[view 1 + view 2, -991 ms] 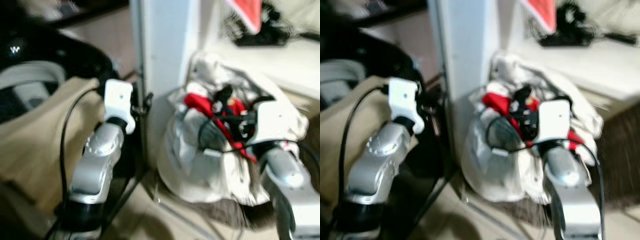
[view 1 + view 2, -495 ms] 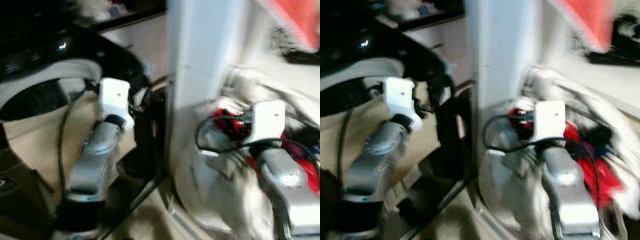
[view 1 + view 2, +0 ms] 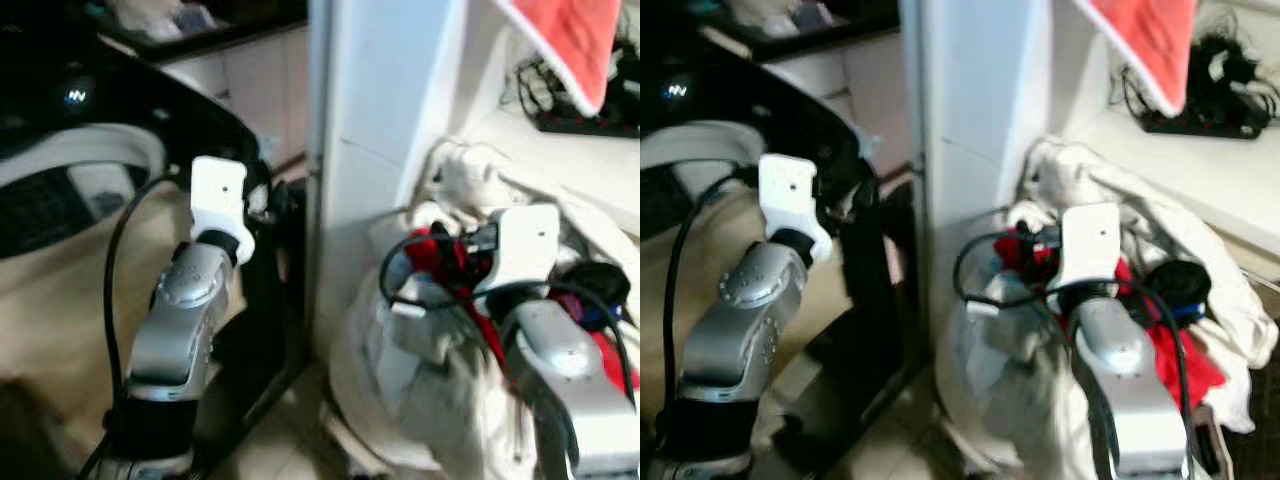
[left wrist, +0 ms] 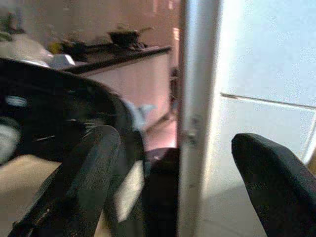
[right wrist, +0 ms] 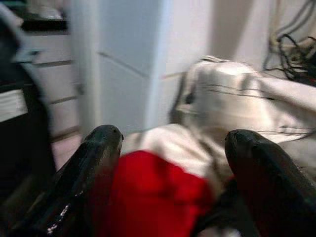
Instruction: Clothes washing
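Right pincer (image 5: 168,163) hovers spread wide over the laundry pile (image 3: 1160,260), lined up on the red garment (image 5: 148,192) (probably first pick). Left pincer (image 4: 173,168), also open, empty, faces the white cabinet (image 3: 385,120), parked clear.

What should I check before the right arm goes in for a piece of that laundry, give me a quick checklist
1. Right pincer open: ok, its two black fingers stand wide apart.
2. Right pincer aimed at the laundry pile: ok, the red garment and white cloth lie between and just beyond its fingers.
3. Grasp made: not ok, nothing is held yet.
4. Left pincer free: ok, open, facing the edge of the white cabinet.
5. Cables clear: cannot tell, the arm's own black cable loops over the pile.
6. Image sharp enough to pick a grasp point: not ok, the views are blurred.
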Controlling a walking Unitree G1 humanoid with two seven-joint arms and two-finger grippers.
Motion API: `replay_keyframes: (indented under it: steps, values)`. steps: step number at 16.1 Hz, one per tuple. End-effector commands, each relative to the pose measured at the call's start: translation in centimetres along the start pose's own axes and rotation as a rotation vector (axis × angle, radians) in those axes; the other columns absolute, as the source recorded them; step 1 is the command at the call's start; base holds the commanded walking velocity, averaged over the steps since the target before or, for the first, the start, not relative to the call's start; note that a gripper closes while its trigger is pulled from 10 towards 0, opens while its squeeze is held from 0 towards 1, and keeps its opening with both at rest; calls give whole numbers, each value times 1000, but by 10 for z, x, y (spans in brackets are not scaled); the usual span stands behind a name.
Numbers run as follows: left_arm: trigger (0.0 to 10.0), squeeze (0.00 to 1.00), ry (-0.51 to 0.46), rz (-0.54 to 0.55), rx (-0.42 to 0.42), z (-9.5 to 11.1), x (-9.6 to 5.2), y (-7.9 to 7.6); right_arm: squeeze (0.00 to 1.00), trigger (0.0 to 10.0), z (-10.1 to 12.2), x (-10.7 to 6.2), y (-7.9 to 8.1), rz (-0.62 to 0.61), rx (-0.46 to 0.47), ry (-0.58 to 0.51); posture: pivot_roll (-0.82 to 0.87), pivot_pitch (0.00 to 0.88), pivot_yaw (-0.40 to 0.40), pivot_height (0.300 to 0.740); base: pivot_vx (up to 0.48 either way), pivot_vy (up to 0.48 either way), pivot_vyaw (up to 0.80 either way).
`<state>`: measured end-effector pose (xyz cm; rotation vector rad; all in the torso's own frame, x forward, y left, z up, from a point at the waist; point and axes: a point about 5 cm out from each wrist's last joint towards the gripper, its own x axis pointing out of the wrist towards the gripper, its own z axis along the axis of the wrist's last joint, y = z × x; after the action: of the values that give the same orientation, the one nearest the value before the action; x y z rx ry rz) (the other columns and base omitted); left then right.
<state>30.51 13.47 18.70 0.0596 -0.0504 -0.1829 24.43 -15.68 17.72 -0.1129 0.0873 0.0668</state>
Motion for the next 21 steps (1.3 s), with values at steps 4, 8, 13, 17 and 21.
replay_keyframes:
  steps: [4, 8, 13, 17, 21]
  values:
    - [10000, 0, -13, -39, -6, 2, 3, -6, 0, 10000, -3, -5, -11, -89, 33, 36, -207, 0, 14, 740, 0, 159, 0]
    - [10000, 0, -9, -48, -9, 1, 4, -8, 0, 10000, -1, -7, -12, -94, 61, 28, -211, 0, 14, 740, 0, 463, -556]
    - [10000, 0, 2, -35, 37, 0, 5, -8, 0, 10000, 3, -7, -14, -101, 39, 10, -213, 0, 8, 740, 0, 371, 0]
    - [10000, 0, -1, -31, 11, 0, 4, -11, 0, 10000, 5, -6, -18, -112, 79, 15, -219, 0, 2, 740, 0, -480, -400]
    - [10000, 0, -3, -25, 16, 0, 4, -12, 0, 10000, 5, -6, -20, -107, 65, 20, -219, 0, 0, 740, 0, -480, -800]
